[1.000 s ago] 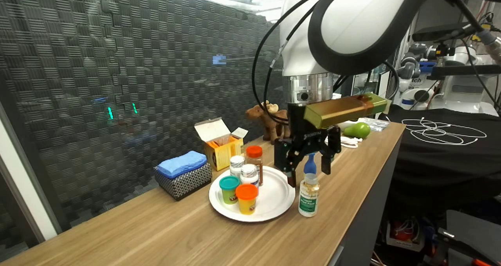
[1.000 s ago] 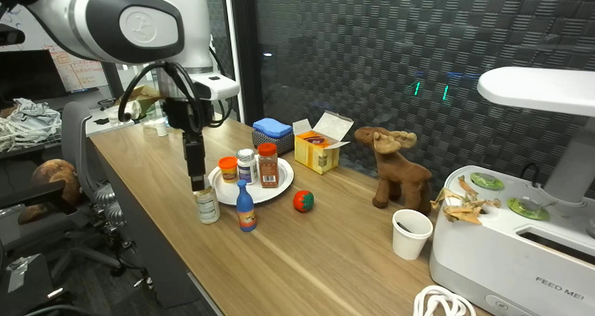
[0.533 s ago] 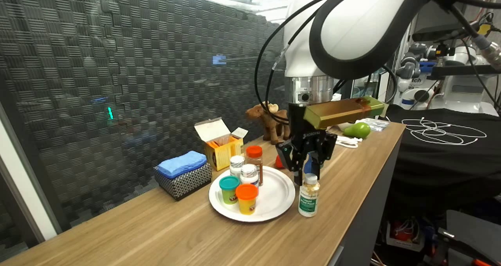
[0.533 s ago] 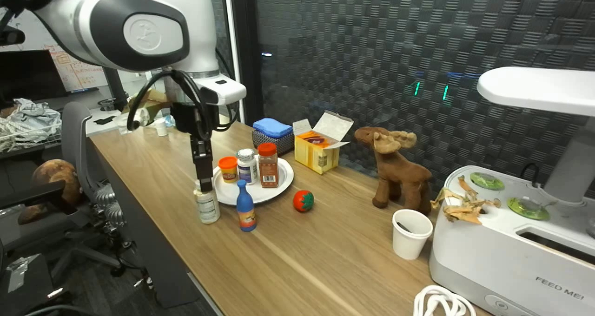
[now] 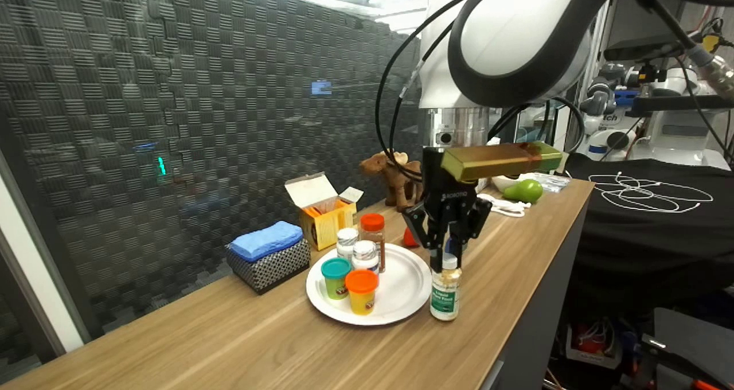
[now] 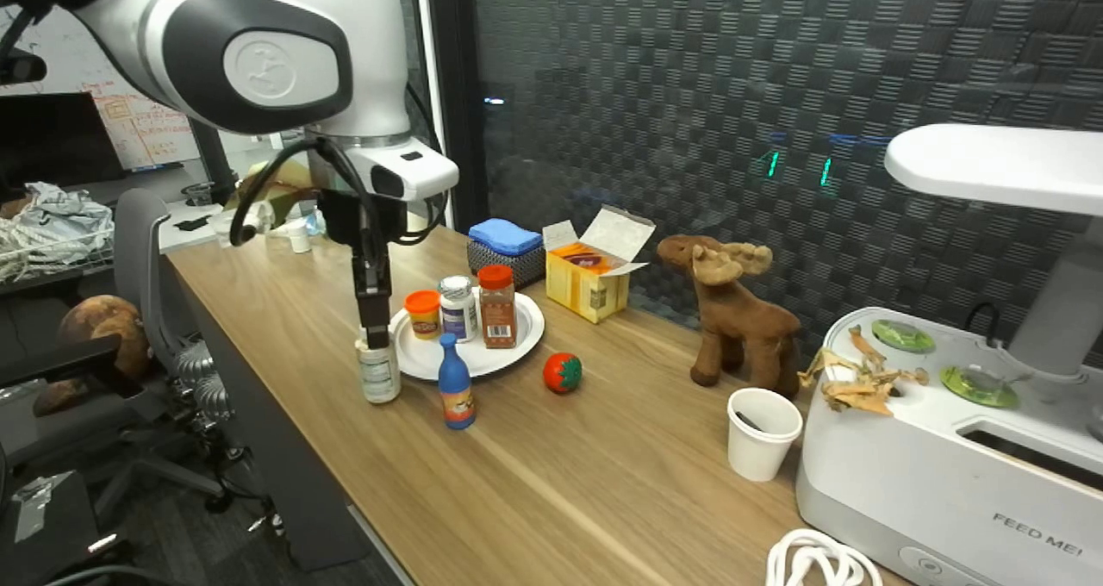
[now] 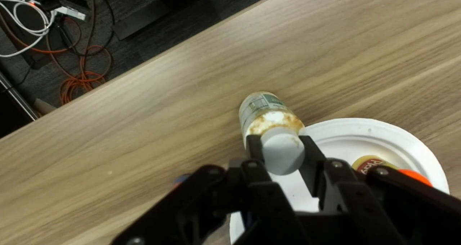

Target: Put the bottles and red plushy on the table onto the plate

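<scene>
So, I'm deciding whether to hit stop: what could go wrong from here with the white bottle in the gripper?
The gripper holds the white bottle only at its cap, so the bottle might swing or slip, or the cap might come loose. The blue bottle stands nearby and could be knocked if the gripper drifts that way. The plate is crowded on one side; coming in low there might tip the orange-lidded tub.

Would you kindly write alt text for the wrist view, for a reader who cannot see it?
The claw grips a white bottle by its cap. At lower right, the claw partly hides a plate and a yellow tub on it. The wooden table fills much of the view, cables on the floor beyond.
</scene>
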